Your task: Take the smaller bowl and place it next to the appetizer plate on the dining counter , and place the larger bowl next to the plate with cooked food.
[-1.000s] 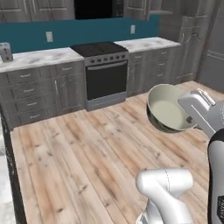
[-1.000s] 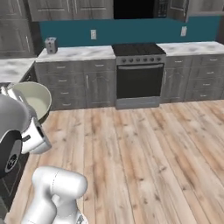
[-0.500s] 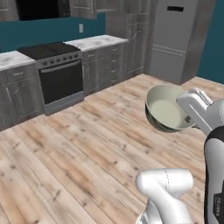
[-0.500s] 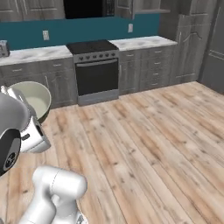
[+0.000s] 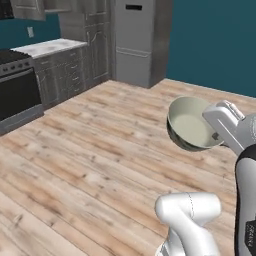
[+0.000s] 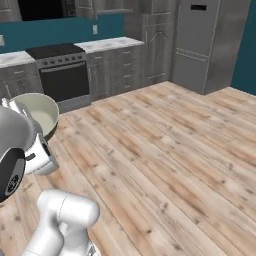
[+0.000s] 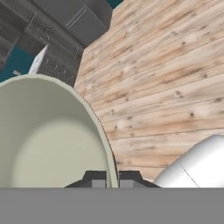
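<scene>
The gripper (image 7: pixel 112 180) pinches the rim of the smaller bowl (image 5: pixel 192 123), holding it tilted above the wooden floor (image 5: pixel 100 145) far from the oven (image 6: pixel 62 80).

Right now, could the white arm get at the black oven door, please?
Probably not: the black oven stands far across the wooden floor, and the tool is shut on the small pale bowl.

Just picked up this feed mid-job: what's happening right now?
The arm is carrying the smaller bowl in the air over the wooden floor, the tool shut on its rim. The bowl is tipped on its side, pale inside showing. Stove and fridge lie ahead; no dining counter is visible.
</scene>
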Available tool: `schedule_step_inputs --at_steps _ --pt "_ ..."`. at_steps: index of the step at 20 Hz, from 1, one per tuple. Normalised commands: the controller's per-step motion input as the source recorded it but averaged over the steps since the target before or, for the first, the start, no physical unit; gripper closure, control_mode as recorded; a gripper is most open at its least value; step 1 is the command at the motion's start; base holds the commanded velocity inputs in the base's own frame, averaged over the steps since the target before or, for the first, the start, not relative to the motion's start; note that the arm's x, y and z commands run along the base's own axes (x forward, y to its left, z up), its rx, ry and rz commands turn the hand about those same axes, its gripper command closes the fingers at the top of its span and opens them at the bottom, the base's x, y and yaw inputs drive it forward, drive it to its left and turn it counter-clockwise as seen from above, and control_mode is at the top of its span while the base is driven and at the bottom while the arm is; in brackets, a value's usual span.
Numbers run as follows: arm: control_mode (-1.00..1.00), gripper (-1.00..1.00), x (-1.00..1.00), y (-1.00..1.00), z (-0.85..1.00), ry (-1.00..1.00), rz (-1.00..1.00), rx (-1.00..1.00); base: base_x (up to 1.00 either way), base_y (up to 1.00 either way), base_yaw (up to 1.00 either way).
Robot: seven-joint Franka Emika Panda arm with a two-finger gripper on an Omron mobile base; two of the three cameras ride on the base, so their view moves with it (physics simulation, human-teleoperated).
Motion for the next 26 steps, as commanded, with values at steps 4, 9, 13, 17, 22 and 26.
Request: schedule_step_inputs --at_steps 4,9,13,17,22,26 --pt "1.0 1.0 0.0 0.0 0.0 0.0 0.0 0.0 -0.96 -0.01 -0.36" --pt "1.0 1.0 0.0 0.0 0.0 0.0 0.0 0.0 -1.0 0.0 -0.38" --pt "1.0 1.0 0.0 0.0 0.0 0.0 0.0 0.0 -1.0 0.0 -0.35" --pt "1.0 1.0 0.0 0.0 0.0 0.0 0.0 0.0 -1.0 -0.03 -0.36" --pt "1.0 1.0 0.0 0.0 0.0 0.0 0.0 0.0 -0.86 0.21 -0.38" --pt "1.0 1.0 0.0 0.0 0.0 0.0 0.0 0.0 -0.66 0.84 -0.36"
